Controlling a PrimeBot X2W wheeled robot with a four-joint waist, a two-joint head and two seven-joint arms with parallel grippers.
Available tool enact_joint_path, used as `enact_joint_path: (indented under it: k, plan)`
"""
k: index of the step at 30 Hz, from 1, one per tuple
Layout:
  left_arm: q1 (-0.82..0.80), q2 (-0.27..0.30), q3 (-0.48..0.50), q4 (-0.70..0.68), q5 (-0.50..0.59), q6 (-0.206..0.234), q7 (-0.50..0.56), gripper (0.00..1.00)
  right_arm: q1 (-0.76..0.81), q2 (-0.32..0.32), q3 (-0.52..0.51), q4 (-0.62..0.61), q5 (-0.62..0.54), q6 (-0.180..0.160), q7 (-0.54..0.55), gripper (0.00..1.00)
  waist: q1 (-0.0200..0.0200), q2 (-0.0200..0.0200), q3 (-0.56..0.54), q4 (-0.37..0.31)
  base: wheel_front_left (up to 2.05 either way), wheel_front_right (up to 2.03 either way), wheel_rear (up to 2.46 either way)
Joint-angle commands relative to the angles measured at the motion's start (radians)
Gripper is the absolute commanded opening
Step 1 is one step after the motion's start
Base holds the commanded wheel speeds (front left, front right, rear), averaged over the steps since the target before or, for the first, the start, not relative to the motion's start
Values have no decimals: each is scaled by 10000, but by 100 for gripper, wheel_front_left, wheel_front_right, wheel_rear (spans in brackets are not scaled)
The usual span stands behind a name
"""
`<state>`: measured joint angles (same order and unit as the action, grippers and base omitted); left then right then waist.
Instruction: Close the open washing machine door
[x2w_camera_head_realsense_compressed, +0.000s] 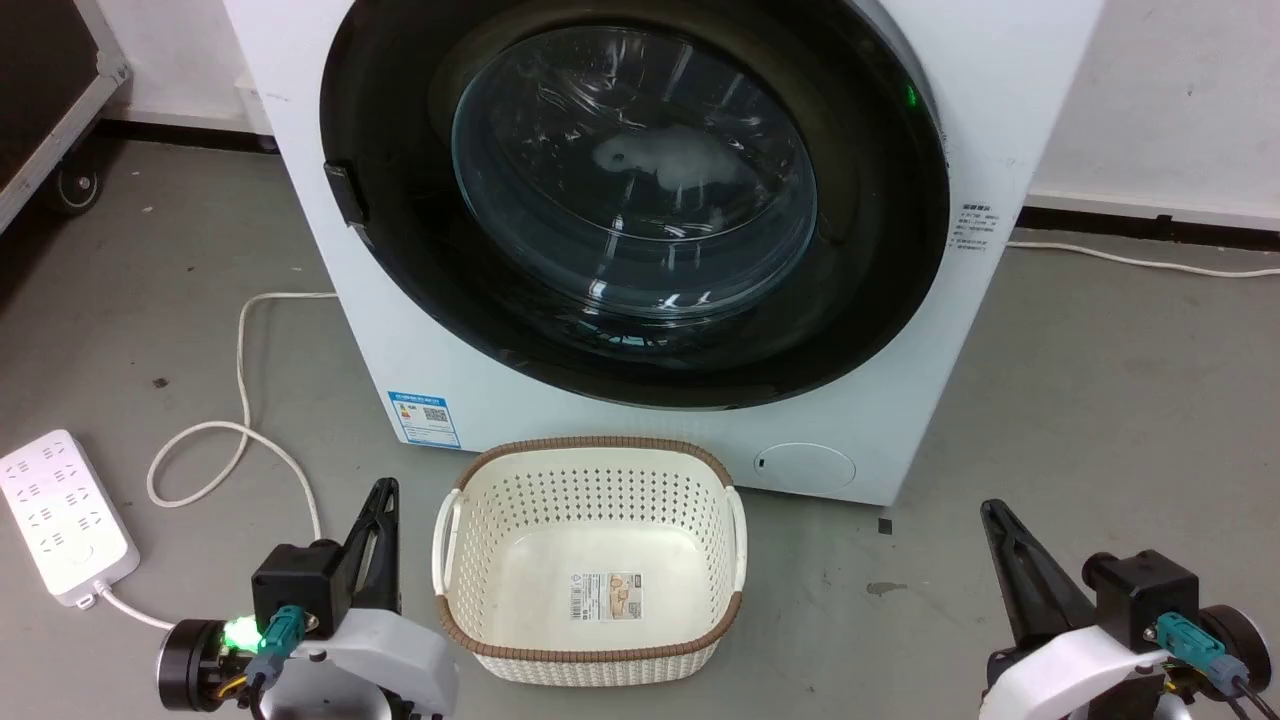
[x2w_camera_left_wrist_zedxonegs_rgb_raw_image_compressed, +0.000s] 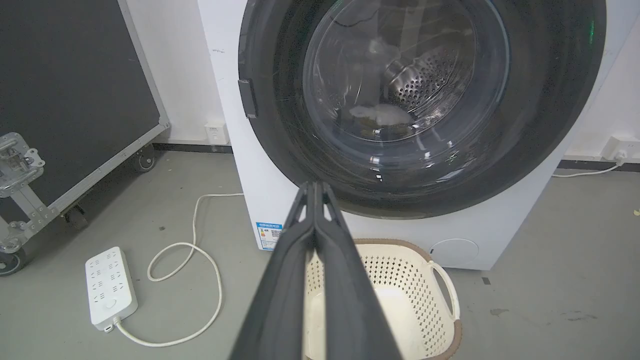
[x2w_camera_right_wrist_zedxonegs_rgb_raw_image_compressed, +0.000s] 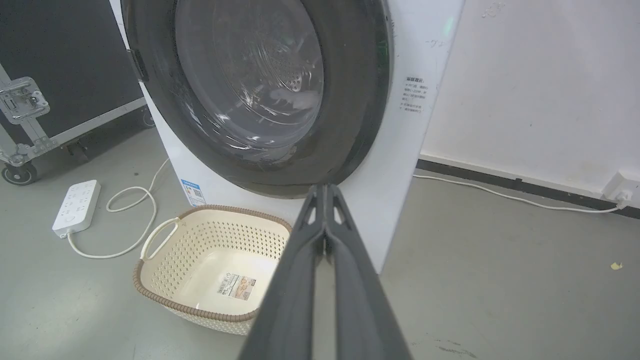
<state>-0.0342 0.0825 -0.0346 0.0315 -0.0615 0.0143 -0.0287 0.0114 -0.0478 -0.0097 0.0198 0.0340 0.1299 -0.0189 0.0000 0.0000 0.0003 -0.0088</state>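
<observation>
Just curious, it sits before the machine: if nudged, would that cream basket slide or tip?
Probably slides easily: the basket looks empty and thin, perforated plastic, so likely light. Unlikely to tip, being low and wide.

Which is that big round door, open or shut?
Open: the washing machine door sits slightly ajar on the washing machine, drum visible through its glass.

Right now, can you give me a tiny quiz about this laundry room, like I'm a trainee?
1. True or false: the large round glossy black washing machine door is closed against the big white washing machine.
2. What is inside the cream perforated plastic basket? A) socks B) just a label sticker C) a towel
3. Fill in: the left gripper and right gripper both have fingers pressed ___.
Key: 1 false; 2 B; 3 together.
</observation>
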Motion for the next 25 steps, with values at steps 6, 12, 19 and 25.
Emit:
enact_joint_path:
  k: [6, 12, 19, 25]
  plan:
    - [227, -129, 155, -150, 258, -86, 110, 0, -103, -21, 43, -121, -160, 7, 91, 0, 0, 0, -1, 29, 0, 0, 0]
    - [287, -231, 256, -237, 446, -116, 203, 0, -108, -23, 71, -162, -255, 8, 142, 0, 0, 0, -2, 60, 0, 0, 0]
    - [342, -323, 346, -315, 615, -143, 287, 0, -114, -24, 97, -198, -340, 8, 189, 0, 0, 0, -3, 88, 0, 0, 0]
    - [342, -323, 346, -315, 615, -143, 287, 0, -114, -24, 97, -198, -340, 8, 189, 0, 0, 0, -3, 88, 0, 0, 0]
